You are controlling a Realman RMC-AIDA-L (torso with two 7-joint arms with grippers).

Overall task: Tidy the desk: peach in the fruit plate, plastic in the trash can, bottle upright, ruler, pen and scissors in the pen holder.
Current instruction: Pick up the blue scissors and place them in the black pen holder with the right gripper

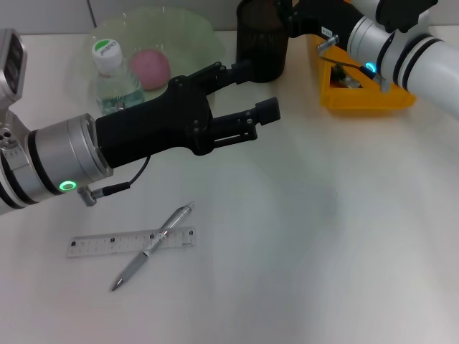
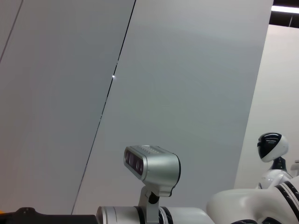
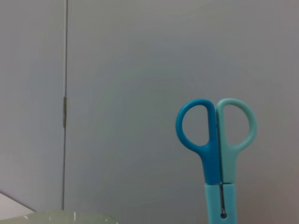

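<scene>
At the desk's near-left area the ruler lies flat with the pen crossed over it, both still to collect. Above them the left gripper hovers with fingers spread, holding nothing. Toward the far-left corner the green fruit plate holds the peach, with the bottle upright at its rim. At the far edge the black pen holder sits under the right gripper; whether its fingers are clenched I cannot tell. The scissors stand handles-up; a tilted release could tip the holder.
</scene>
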